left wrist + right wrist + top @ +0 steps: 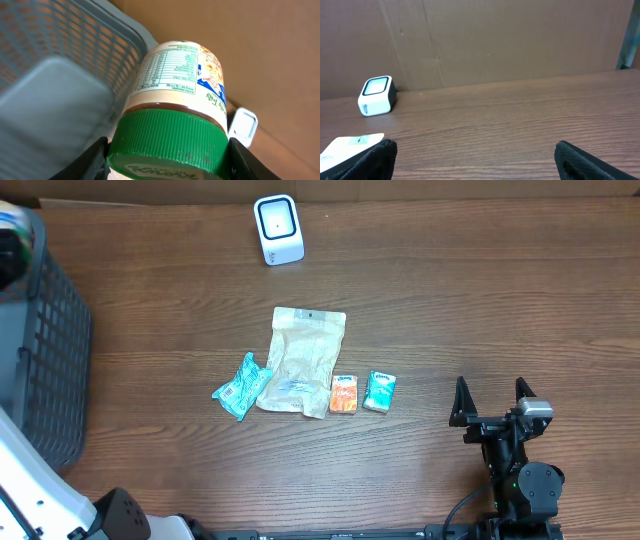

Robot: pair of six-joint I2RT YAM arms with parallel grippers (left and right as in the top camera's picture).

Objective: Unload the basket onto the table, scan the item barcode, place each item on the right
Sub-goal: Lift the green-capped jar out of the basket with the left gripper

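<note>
A jar (175,75) with a green ribbed lid (167,140) and a printed label fills the left wrist view. My left gripper (167,161) is shut on the lid, one black finger against each side, and holds the jar over the grey basket (60,65). No barcode shows on the visible side of the label. The white scanner (278,228) stands at the back of the table; the same scanner (243,126) shows just past the jar. My right gripper (492,402) rests open at the front right, with nothing between its fingers (370,157).
A beige pouch (300,360), a teal packet (240,387), a small orange pack (344,394) and a small teal pack (379,391) lie mid-table. The grey basket (40,360) stands at the left edge. A cardboard wall (520,40) rises behind the table.
</note>
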